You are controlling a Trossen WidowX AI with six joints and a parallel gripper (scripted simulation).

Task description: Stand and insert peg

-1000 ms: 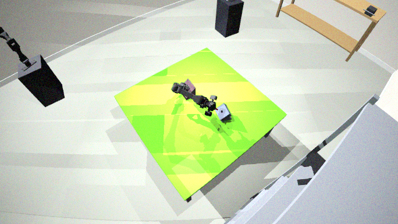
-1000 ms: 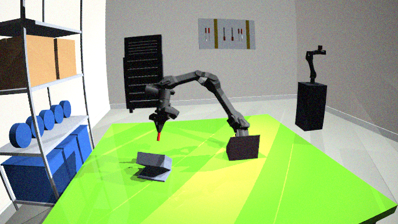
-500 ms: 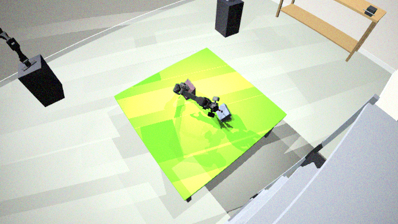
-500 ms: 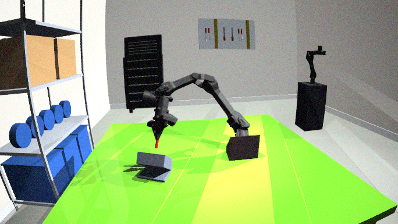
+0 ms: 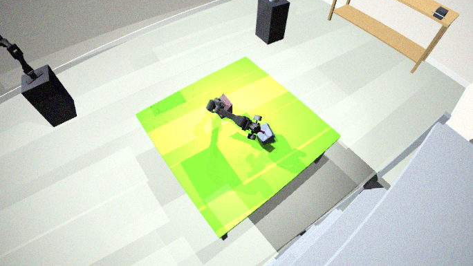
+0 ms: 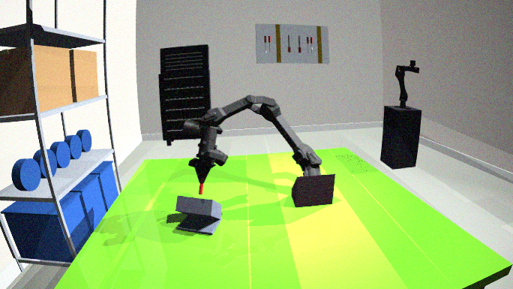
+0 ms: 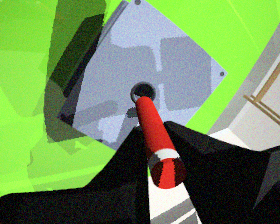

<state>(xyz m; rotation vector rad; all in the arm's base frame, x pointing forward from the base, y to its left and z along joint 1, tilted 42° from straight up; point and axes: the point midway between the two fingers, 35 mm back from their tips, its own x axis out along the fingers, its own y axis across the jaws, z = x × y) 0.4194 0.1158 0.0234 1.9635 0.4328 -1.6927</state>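
A bright green square worktop (image 6: pixel 340 233) fills the middle of a grey-walled room, with a metal shelving rack (image 6: pixel 52 118) at one side. On it sits the grey sloped panel with a hole in its face (image 6: pixel 198 206), and the dark six-joint arm (image 6: pixel 261 109) arches over from its base block toward it. The exterior view shows the gripper (image 6: pixel 202 182) pointing down with the red cylindrical peg with a white band (image 6: pixel 201 188) poking from its tip, just above the panel's upper edge, apart from it. The wrist view adds what that angle hides: the black fingers are clamped on the peg (image 7: pixel 156 141) at its banded end, and its plain end points at the round dark hole (image 7: pixel 143 90); whether it touches the rim cannot be told. From the top view, peg and hole are too small to make out.
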